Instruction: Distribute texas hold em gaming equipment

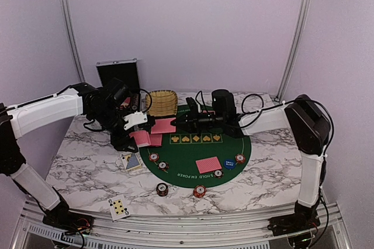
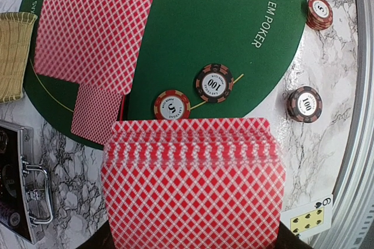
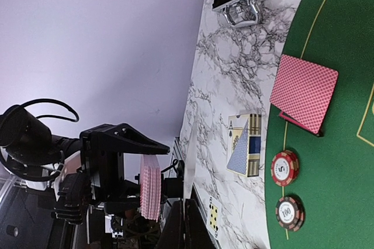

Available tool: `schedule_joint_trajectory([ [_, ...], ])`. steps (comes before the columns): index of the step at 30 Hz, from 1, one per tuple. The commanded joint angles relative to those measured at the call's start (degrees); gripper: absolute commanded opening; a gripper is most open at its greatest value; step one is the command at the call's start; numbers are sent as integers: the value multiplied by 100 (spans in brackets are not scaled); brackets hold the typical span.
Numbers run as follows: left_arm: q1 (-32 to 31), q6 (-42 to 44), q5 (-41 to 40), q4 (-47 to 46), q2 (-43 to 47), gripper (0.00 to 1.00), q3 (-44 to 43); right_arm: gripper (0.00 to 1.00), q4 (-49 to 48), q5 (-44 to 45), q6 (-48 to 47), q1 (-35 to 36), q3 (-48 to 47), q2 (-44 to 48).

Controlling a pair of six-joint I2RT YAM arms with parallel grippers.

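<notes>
- My left hand (image 1: 135, 132) is closed tight on the deck of cards (image 2: 193, 184), backs facing up, and holds it above the left edge of the green mat (image 2: 193, 27).
- My right hand (image 1: 178, 120) is pinched shut on a single card (image 1: 164, 125), which it holds in the air just beside the deck.
- A chip (image 2: 172, 104) lies on the mat just beyond my left hand.

A black case (image 1: 118, 73) stands beside a wicker basket (image 1: 162, 103) on marble table (image 1: 76, 167).
</notes>
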State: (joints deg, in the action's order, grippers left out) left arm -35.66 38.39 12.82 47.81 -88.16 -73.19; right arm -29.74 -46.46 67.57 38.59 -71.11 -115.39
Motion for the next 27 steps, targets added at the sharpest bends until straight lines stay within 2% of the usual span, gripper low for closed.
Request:
schedule_joint_trajectory([
  [1, 33, 37, 8, -12, 278, 8, 86, 0, 7, -52, -13, -129, -552, -574],
  [18, 44, 32, 128, -9, 334, 8, 113, 0, 533, 400, -72, -115, -2431, -2476],
  [27, 50, 19, 152, -5, 357, 8, 92, 7, 923, 736, -168, -53, -2998, -2970],
])
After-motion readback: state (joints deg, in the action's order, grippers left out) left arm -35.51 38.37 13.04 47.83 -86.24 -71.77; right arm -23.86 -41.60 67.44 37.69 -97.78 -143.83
